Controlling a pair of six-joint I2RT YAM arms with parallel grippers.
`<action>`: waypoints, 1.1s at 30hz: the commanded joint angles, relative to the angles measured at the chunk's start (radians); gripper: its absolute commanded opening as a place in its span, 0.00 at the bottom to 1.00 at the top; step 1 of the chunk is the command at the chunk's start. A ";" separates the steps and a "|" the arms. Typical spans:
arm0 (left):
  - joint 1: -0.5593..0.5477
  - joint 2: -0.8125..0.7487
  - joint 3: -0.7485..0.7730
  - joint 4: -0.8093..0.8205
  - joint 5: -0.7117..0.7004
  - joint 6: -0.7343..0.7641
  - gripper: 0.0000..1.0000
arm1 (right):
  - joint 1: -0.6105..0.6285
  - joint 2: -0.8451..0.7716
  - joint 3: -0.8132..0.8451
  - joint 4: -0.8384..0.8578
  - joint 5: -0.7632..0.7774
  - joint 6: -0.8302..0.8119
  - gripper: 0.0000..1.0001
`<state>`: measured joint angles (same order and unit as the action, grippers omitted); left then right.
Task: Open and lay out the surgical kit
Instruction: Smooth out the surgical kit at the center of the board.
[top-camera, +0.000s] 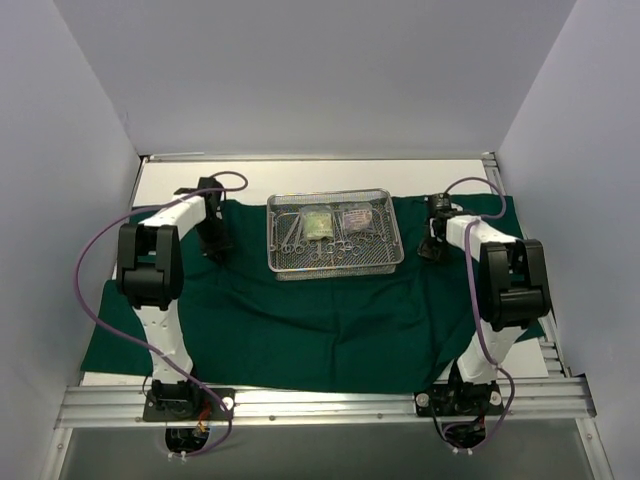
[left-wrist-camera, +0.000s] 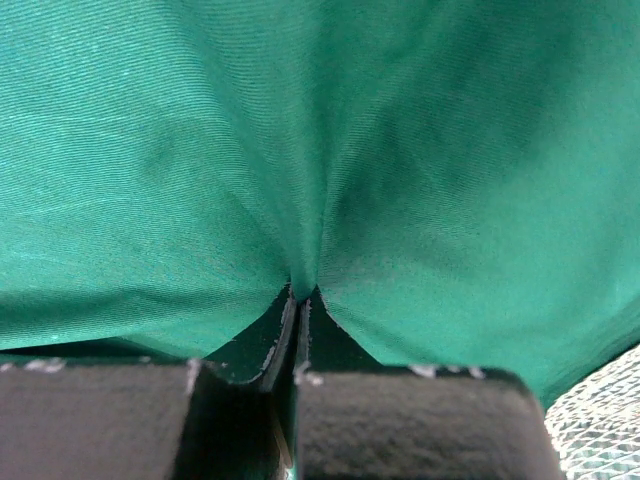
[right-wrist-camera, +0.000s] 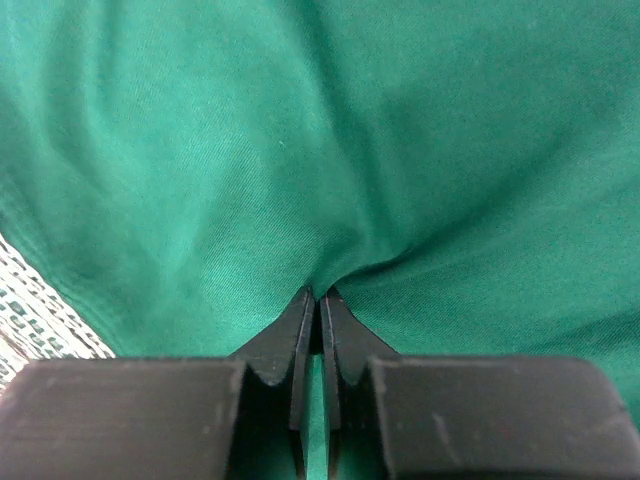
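Observation:
The dark green cloth wrap (top-camera: 300, 330) lies spread flat over the table. On its far middle sits the silver wire-mesh tray (top-camera: 336, 270), holding several steel clamps (top-camera: 297, 236) and two clear pouches (top-camera: 318, 222) (top-camera: 356, 218). My left gripper (top-camera: 213, 246) is down on the cloth just left of the tray. In the left wrist view it (left-wrist-camera: 303, 292) is shut, pinching a fold of cloth (left-wrist-camera: 400, 150). My right gripper (top-camera: 432, 250) is down just right of the tray. The right wrist view shows it (right-wrist-camera: 318, 292) shut on a pinch of cloth (right-wrist-camera: 300, 130).
White walls close in the table on three sides. An aluminium rail (top-camera: 320, 402) runs along the near edge by the arm bases. The tray's mesh shows at the lower right of the left wrist view (left-wrist-camera: 600, 420) and at the left edge of the right wrist view (right-wrist-camera: 30, 300).

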<state>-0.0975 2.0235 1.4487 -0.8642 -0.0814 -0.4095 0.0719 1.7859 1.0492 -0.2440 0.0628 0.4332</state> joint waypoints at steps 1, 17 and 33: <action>0.028 0.095 0.084 0.050 -0.040 -0.003 0.02 | 0.000 0.130 0.008 -0.011 -0.004 0.007 0.00; 0.073 0.449 0.743 -0.098 -0.040 -0.014 0.02 | -0.006 0.415 0.408 -0.032 -0.031 0.062 0.00; 0.076 0.574 0.948 -0.154 -0.044 -0.046 0.16 | -0.023 0.512 0.597 -0.067 -0.027 0.041 0.06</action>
<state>-0.0418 2.5851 2.4092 -1.0153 -0.0757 -0.4412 0.0662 2.2299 1.6676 -0.2314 -0.0013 0.4965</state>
